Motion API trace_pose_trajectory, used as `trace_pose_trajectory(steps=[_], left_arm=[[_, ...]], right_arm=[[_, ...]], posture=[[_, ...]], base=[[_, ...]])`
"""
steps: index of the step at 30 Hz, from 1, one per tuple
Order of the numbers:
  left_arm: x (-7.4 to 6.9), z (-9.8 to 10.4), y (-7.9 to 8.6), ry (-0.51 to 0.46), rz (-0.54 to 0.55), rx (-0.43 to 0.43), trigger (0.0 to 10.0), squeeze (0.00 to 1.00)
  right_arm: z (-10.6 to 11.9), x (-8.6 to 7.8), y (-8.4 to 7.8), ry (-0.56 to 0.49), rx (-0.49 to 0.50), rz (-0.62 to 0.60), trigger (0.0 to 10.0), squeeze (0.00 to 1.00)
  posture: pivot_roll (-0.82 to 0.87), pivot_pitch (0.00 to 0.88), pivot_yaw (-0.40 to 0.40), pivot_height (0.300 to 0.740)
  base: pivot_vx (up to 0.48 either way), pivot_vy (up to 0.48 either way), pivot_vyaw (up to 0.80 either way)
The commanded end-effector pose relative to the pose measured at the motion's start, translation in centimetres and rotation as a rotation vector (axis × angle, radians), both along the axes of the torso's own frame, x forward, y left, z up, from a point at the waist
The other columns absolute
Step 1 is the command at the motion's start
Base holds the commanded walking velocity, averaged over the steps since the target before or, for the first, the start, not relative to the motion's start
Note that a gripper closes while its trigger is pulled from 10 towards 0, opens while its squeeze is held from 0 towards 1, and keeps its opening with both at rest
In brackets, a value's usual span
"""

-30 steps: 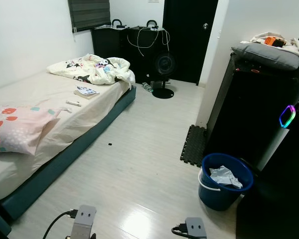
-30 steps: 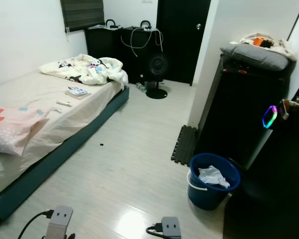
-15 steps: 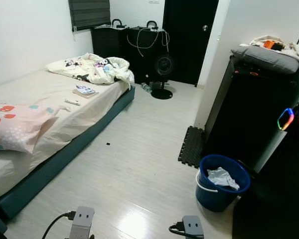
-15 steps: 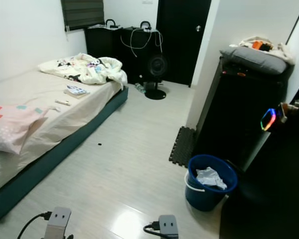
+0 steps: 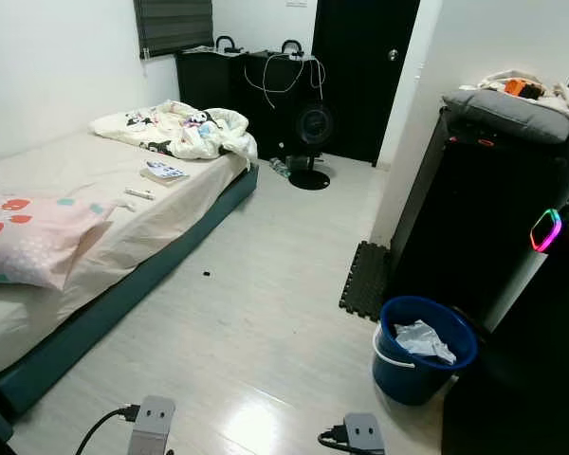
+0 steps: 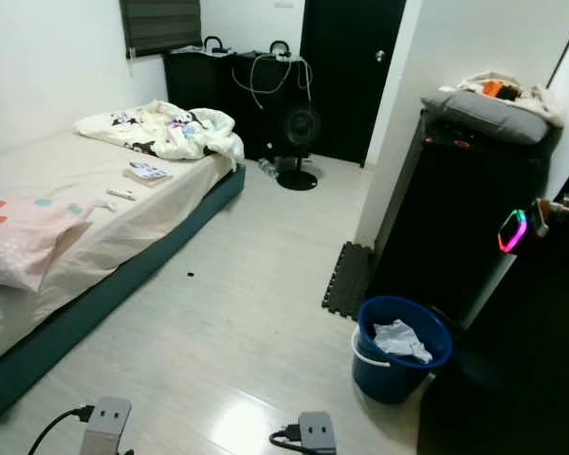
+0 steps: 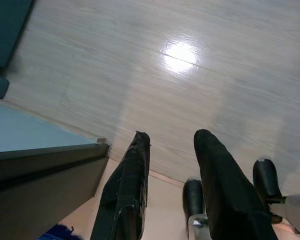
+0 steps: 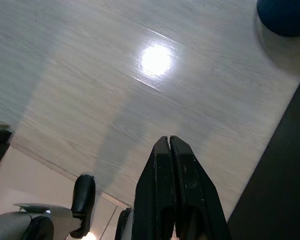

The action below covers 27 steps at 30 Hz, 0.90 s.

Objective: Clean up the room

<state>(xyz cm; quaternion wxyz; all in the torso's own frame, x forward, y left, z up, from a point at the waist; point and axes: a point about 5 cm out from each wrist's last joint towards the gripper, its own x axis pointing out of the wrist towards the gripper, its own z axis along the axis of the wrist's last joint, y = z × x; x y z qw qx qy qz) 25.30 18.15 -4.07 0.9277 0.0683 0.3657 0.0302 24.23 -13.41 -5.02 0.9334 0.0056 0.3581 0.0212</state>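
nothing on the bed or floor has shifted, only our view, so cleanup hasn't begun: left pincer hangs apart, right pincer closed empty, blue bin nearby.

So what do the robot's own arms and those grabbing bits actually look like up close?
Each arm ends in two long black jaws with a matte, slightly scuffed finish. The left gripper has flat, tapering fingers; the right gripper has the same narrow black blades. Seen from the head, each wrist carries a small grey box, with a black cable plugged into it. Silver, rounded metal parts with black fittings sit behind the jaws.
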Motion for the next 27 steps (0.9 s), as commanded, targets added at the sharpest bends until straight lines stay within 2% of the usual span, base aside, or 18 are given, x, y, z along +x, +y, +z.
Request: trace_pose_trajectory(steps=[1, 8, 15, 27], left_arm=[[-0.92, -0.71, -0.20, 0.027, 0.004, -0.004, 10.0, 0.00], [-1.11, -0.89, -0.52, 0.034, -0.002, -0.012, 10.0, 0.00], [-0.77, -0.64, -0.35, 0.028, -0.005, -0.007, 10.0, 0.00], [-0.32, -0.42, -0.97, 0.023, -0.030, -0.004, 10.0, 0.00]], right_arm=[[-0.61, -0.80, -0.09, 0.039, 0.004, -0.007, 10.0, 0.00], [-0.56, -0.73, -0.13, 0.036, 0.002, -0.011, 10.0, 0.00], [-0.47, -0.58, 0.02, 0.034, 0.004, -0.013, 10.0, 0.00], [-0.50, -0.60, -0.62, 0.036, -0.010, -0.017, 10.0, 0.00]], posture=[[0.04, 0.006, 0.017, 0.740], [0.03, 0.000, 0.022, 0.740], [0.03, 0.000, 0.030, 0.740], [0.03, 0.000, 0.026, 0.740]], base=[[0.000, 0.000, 0.00], [0.000, 0.000, 0.00], [0.000, 0.000, 0.00], [0.000, 0.000, 0.00]])
